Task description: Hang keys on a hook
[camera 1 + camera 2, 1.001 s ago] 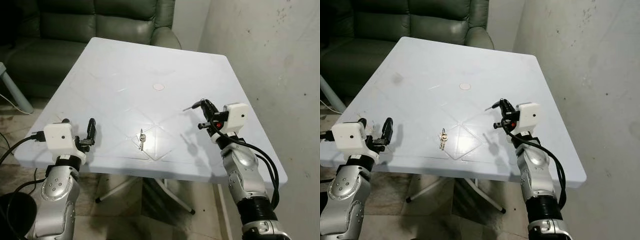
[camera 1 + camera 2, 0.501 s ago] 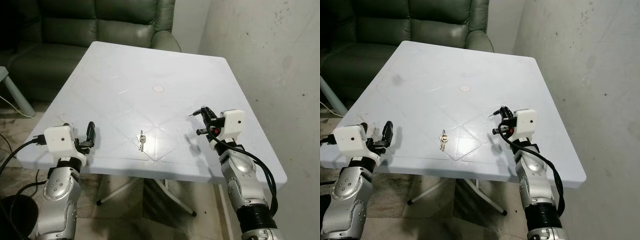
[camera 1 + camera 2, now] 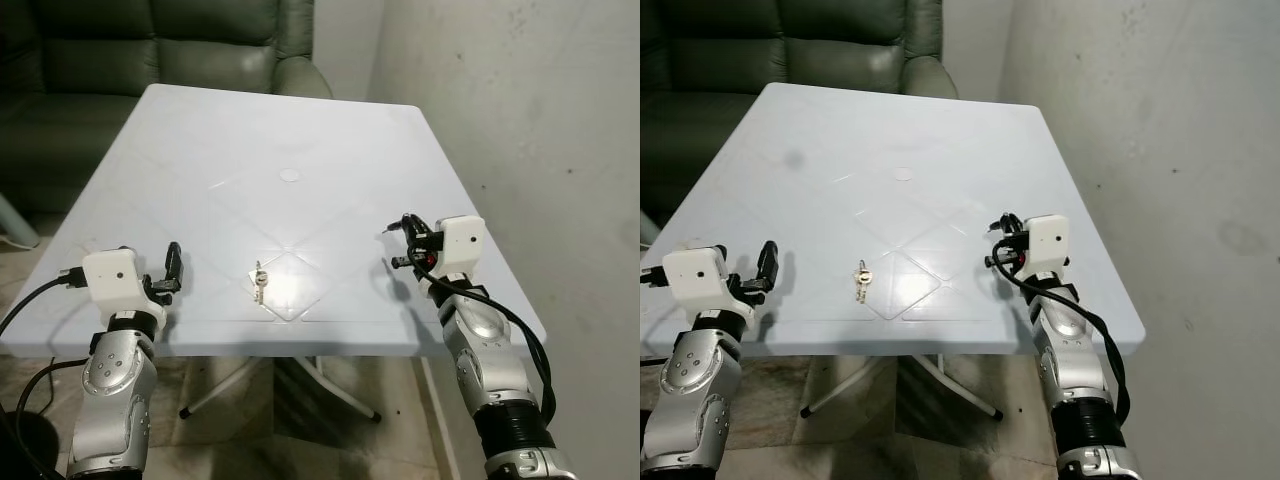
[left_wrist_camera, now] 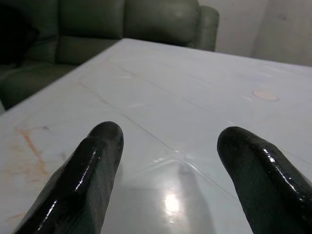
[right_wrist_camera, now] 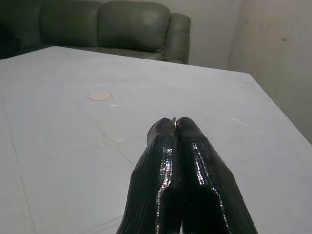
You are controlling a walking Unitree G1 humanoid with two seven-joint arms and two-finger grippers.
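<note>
White table point(image 3: 300, 130) carries the keys point(image 3: 259, 283) near its front edge. Left of the keys, left gripper point(image 4: 168, 180) fingers are spread; right of the keys, right gripper point(image 5: 176, 127) fingers are pressed together.

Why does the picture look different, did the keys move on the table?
No. The keys lie at the same crossing of the table's molded lines, near its front edge; the camera shifted.

I am in a home living room: a dark green leather sofa point(image 3: 150, 50) stands beyond the far edge of a white plastic table point(image 3: 330, 130), beside a stained plaster wall point(image 3: 520, 120), over a worn tiled floor point(image 3: 400, 400).
</note>
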